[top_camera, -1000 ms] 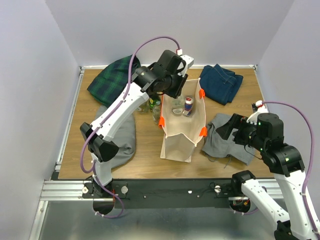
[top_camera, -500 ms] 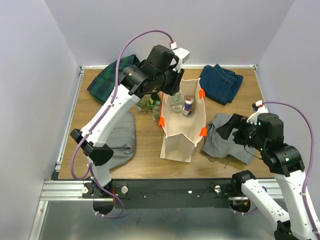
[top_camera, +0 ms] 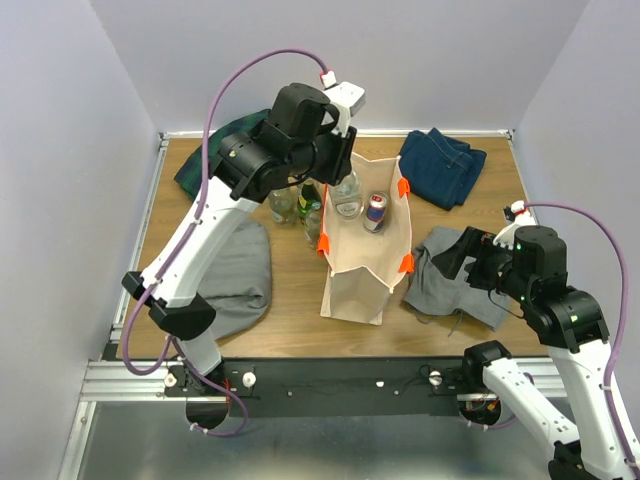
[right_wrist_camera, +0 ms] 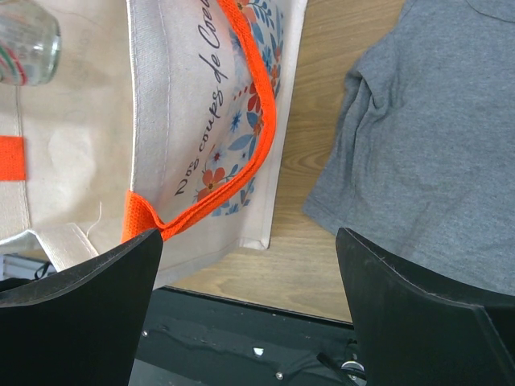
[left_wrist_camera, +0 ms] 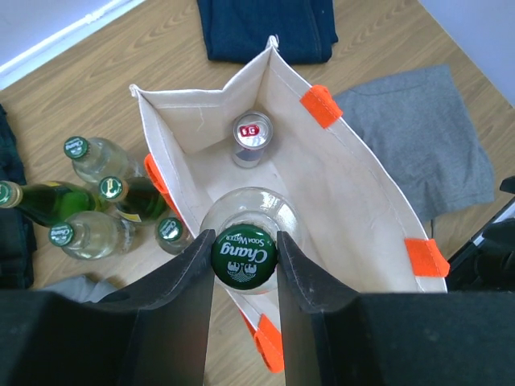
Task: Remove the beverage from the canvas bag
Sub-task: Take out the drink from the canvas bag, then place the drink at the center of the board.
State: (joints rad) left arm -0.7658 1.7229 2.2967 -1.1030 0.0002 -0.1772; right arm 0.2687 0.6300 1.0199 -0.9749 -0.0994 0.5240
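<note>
**Bottle held at the bag's mouth**

Spare bottles [left_wrist_camera: 92, 233] crowd the counter [top_camera: 290, 295] just left of the canvas bag [left_wrist_camera: 354, 201]. The left jaws clamp the green-capped bottle [left_wrist_camera: 249, 211] at its neck, close to the bag's left wall, and its base is in view. A can [left_wrist_camera: 252, 133] stands apart, deeper inside. The right jaws gape wide, empty, between the bag's side and a grey cloth [right_wrist_camera: 434, 137].

- Bright, even, diffuse light throughout; shadows on the light brown wooden table [top_camera: 290, 290] are soft and faint.
- The print on the green metal bottle cap [left_wrist_camera: 244, 258] reads sharply.
- The shiny silver can top [left_wrist_camera: 252, 131] shows mild glare.
- The right gripper [right_wrist_camera: 249, 241] looks dark, featureless, its edges slightly soft.
</note>
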